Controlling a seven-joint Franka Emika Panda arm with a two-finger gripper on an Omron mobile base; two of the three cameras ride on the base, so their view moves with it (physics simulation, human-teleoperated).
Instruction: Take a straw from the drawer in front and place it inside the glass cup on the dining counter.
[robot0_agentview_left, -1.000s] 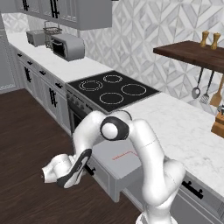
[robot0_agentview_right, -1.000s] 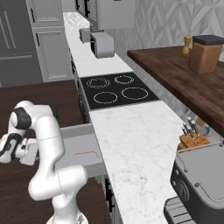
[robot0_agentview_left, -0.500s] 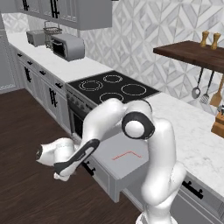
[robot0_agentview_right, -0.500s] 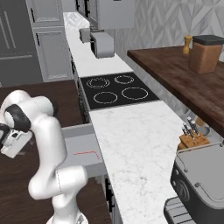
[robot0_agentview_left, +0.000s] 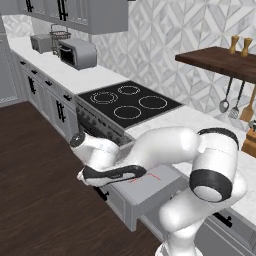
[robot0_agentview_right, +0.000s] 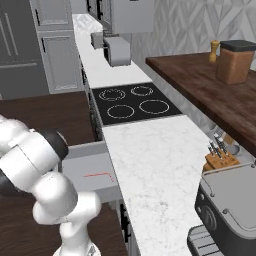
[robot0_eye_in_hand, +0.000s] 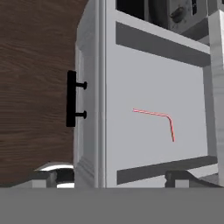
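Observation:
The drawer (robot0_agentview_left: 146, 194) stands pulled open under the marble counter, its grey front panel (robot0_eye_in_hand: 89, 109) and black bar handle (robot0_eye_in_hand: 71, 99) facing the floor side. On its flat floor lies the thin red straw (robot0_eye_in_hand: 159, 119), bent into an L; I also see the straw (robot0_agentview_left: 152, 177) from the left base and the straw (robot0_agentview_right: 100, 175) from the right base. My gripper (robot0_agentview_left: 111, 176) hovers over the drawer's front edge, open, its fingertips (robot0_eye_in_hand: 43, 178) wide apart with nothing held. The straw lies apart from it, further in. The glass cup and dining counter are out of view.
A black cooktop (robot0_agentview_left: 127, 102) sits in the marble counter (robot0_agentview_right: 150, 165) behind the drawer. A toaster oven (robot0_agentview_left: 75, 52) stands further along, a knife block (robot0_agentview_right: 220, 160) on the right. A dark wooden top (robot0_agentview_right: 210, 85) runs above. Dark wood floor (robot0_agentview_left: 35, 200) lies left of the drawer.
The arm has swung round and carried the gripper from out over the floor, left of the drawer front, to above the drawer's front edge. The straw and drawer have not moved.

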